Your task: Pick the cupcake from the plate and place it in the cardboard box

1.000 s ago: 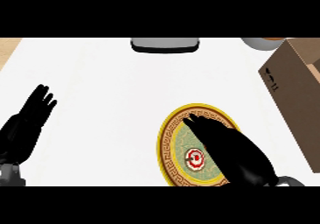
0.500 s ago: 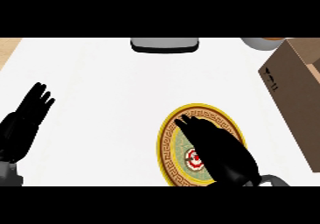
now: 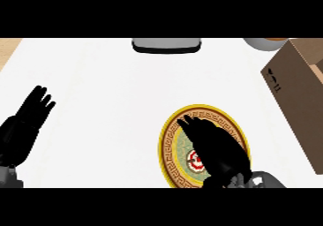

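Fingers (image 3: 193,128) of the right hand (image 3: 223,154) are stretching out nearly straight and close together over the plate (image 3: 167,148), tips pointing toward its far-left rim; they are curling round nothing that shows. Left hand (image 3: 24,128) is resting well to the left of the plate, fingers straight and pointing up, holding nothing.

Box (image 3: 298,97), brown, is standing just right of the plate, its near wall running along the plate's right side with a narrow strip of counter (image 3: 105,88) between them. Grey object (image 3: 167,45) is sitting well beyond the plate at the counter's far edge. Pale bowl (image 3: 262,43) is showing beyond the plate and to its right, beside the box's far corner. Right hand is covering the plate's centre and much of its right half, hiding most of what lies there.

Cupcake (image 3: 195,160) is lying on the plate near its centre, showing only as a small red-and-white patch beside the palm's left edge; whether the hand is touching it cannot be told. Plate is showing a yellow rim, a gold key-pattern band and a pale green inside.

White counter is lying open to the left of the plate and beyond it, as far as the grey object; to the right of the plate the box is closing off the room.
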You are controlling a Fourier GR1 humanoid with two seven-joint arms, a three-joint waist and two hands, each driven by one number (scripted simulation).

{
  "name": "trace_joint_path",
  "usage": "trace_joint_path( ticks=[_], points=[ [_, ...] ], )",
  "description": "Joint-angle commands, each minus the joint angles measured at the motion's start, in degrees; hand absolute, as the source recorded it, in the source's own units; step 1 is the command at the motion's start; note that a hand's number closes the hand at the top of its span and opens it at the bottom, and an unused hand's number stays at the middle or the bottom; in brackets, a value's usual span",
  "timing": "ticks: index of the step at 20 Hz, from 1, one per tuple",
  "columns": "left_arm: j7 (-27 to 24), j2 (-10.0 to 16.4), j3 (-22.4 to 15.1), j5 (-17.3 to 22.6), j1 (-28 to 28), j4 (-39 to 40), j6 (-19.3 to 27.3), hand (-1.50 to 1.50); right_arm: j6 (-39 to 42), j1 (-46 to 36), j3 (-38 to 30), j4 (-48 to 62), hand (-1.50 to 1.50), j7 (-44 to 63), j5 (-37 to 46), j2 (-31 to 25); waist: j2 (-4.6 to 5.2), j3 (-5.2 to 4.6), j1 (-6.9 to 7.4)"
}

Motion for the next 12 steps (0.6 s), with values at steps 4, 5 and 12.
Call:
trace_joint_path(
  ticks=[4,5,12],
  points=[
    [0.02,-0.49,1.43,-0.23,1.57,-0.38,-1.86,0.00,3.29,0.68,0.12,4.45,-1.50,2.19,3.96,2.93,0.00,0.00,0.14],
    [0.13,-3.84,-1.59,-3.99,-0.38,-0.73,2.50,0.00,1.54,4.53,2.90,2.52,-1.50,1.10,6.20,2.56,-0.01,0.01,-0.16],
    [-1.35,-2.46,1.88,-1.79,2.68,-1.45,-2.83,0.00,5.11,4.46,0.30,6.06,-1.50,-0.21,7.72,5.38,-0.01,0.00,0.12]
  ],
)
